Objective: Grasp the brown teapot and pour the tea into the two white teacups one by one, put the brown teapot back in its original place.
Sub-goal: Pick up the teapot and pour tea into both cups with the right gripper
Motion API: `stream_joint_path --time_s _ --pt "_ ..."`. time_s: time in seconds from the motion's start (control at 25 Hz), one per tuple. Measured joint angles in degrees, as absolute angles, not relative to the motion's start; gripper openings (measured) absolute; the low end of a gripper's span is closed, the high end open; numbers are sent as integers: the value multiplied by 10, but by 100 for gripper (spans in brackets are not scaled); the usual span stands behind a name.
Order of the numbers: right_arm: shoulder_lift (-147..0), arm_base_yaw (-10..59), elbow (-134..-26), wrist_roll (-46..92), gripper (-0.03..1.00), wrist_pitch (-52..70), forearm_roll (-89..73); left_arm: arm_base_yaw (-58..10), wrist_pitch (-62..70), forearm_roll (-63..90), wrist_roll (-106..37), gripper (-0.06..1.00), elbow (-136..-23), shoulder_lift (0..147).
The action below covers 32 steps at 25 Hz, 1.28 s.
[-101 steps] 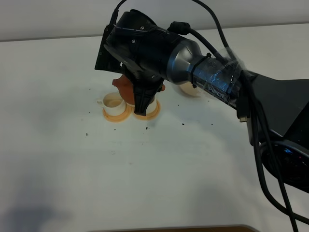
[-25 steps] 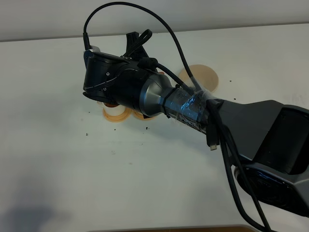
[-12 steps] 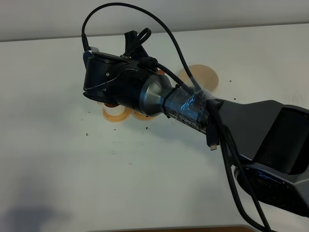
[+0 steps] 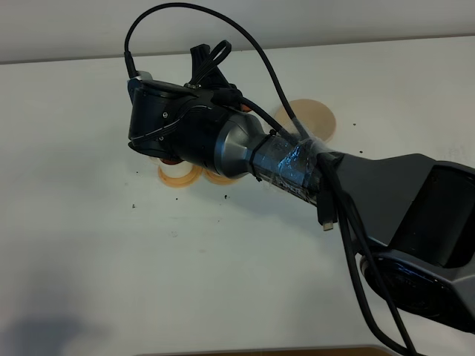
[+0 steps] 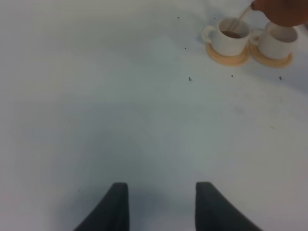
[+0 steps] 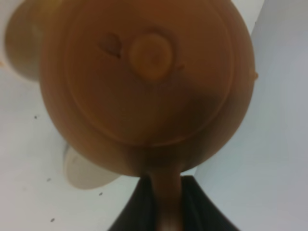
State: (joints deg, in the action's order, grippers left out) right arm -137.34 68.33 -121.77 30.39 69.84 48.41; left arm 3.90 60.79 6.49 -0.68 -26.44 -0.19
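In the left wrist view the two white teacups [image 5: 230, 36] [image 5: 277, 42] stand side by side on orange-tan coasters. The brown teapot [image 5: 283, 11] hangs tilted above them, and a thin stream runs from its spout into the nearer-left cup, which holds brown tea. In the right wrist view the teapot [image 6: 149, 86] fills the frame, lid knob facing the camera. My right gripper [image 6: 164, 195] is shut on its handle. In the exterior high view my right arm's wrist [image 4: 185, 130] hides the cups and most of the teapot. My left gripper [image 5: 161, 204] is open and empty, far from the cups.
The light tan disc [image 4: 310, 119] lies bare behind and to the right of the coasters [image 4: 179, 176]. Small dark specks dot the white table [image 4: 111, 252]. My right arm stretches across the middle of the table from the lower right.
Since four seconds ago my right wrist has rolled over and shifted left, tilting the teapot over the left cup. Over the last second nothing visibly moved.
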Motion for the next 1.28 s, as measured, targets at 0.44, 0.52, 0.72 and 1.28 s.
stream_joint_path --time_s 0.44,0.52,0.72,1.28 --pt "-1373 685 -1218 317 13 698 490 39 608 65 -7 37 -264 -2" --pt "-1373 688 -1218 319 13 698 494 39 608 65 -6 37 -264 -2" --pt "-1373 690 -1218 319 13 698 500 39 608 65 -6 37 -264 -2" --pt "-1373 690 -1218 328 13 698 501 39 608 65 -6 37 -264 -2"
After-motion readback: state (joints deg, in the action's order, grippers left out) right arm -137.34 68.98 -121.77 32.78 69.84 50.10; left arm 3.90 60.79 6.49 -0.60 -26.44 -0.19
